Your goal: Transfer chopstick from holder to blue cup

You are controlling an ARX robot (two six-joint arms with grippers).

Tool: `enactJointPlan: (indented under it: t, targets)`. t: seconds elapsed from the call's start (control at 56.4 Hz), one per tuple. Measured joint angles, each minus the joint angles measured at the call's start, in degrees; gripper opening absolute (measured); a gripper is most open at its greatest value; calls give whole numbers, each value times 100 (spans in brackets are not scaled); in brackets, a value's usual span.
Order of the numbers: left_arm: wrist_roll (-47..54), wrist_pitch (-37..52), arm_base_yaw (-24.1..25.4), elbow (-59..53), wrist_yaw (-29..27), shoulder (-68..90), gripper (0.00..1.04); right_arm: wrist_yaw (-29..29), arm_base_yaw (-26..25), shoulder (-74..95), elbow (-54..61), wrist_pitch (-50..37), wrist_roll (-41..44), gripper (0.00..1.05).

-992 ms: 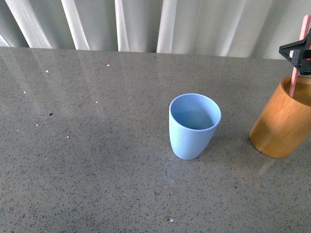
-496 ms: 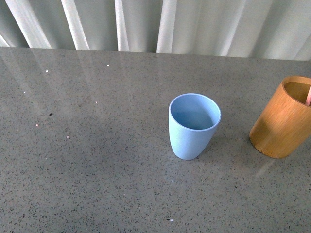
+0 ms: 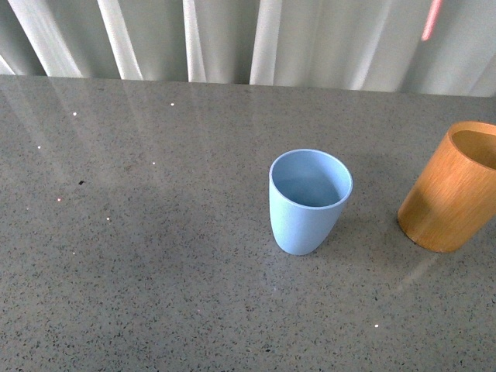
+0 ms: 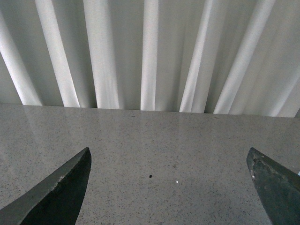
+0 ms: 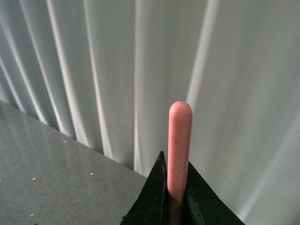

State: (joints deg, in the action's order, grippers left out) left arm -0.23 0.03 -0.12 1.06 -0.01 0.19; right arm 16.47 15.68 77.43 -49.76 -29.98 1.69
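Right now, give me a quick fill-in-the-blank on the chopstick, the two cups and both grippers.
1. The right gripper is shut on the pink ___.
2. The left gripper holds nothing, and its jaws stand ___.
3. The blue cup stands upright and holds ___.
4. In the front view, the wooden holder stands to the blue cup's ___.
Missing words: chopstick; open; nothing; right.

We can read no text, label, brand, number or sign in any view. The blue cup (image 3: 306, 221), the holder (image 3: 449, 201), the chopstick (image 5: 179, 150) and the table (image 3: 155, 248) carry only plain, unmarked surfaces.
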Motion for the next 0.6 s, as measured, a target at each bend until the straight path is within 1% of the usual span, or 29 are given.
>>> enactJointPlan:
  t: [0.089, 0.177, 0.39, 0.602]
  targets:
    - [0, 0, 0, 0, 0, 0, 98, -103, 393, 365, 101, -181, 125, 2]
    - [0, 0, 0, 0, 0, 0, 98, -109, 592, 752, 175, -302, 177, 2]
    - [0, 0, 0, 0, 0, 0, 98, -199, 796, 1233, 181, -588, 142, 2]
    - [0, 0, 0, 0, 0, 0, 98, -188, 949, 1491, 181, -640, 103, 2]
